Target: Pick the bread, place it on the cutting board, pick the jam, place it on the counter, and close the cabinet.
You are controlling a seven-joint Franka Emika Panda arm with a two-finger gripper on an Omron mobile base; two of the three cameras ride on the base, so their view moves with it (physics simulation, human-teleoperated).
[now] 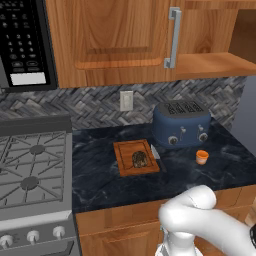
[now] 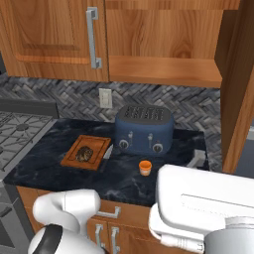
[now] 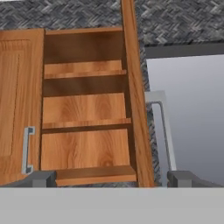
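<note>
- On the cutting board (image 1: 136, 157), left of the toaster (image 1: 181, 123): the bread (image 1: 139, 159), resting near the middle of the board. The first placement reads as done.
- On the counter (image 1: 110, 180), in front of the toaster's right end: the jam (image 1: 201, 157), upright, well apart from the board. The second placement also looks complete.
- Beside the board's right edge: a knife (image 1: 156, 154), lying between board and toaster, not part of the task.
- Above the counter: the cabinet (image 3: 85, 109), left door shut with its silver handle (image 1: 173, 37) vertical, right door (image 3: 136, 96) swung out and seen edge-on in the hand view. Inner shelves bare.
- At the bottom of the hand view: the gripper (image 3: 111, 178), its two finger tips set wide apart with nothing between them, facing the open compartment and the door's edge.
- Step in hand, as judged: closing the cabinet, the only item left outstanding.
- Next move calls for: bringing the hand round to the outer face of the open door, then a sweeping push toward the frame, following the hinge arc until the door sits flush.
- Other fixtures: microwave (image 1: 25, 42) upper left, gas stove (image 1: 32, 170) at left, wall outlet (image 1: 126, 100) on the backsplash.
</note>
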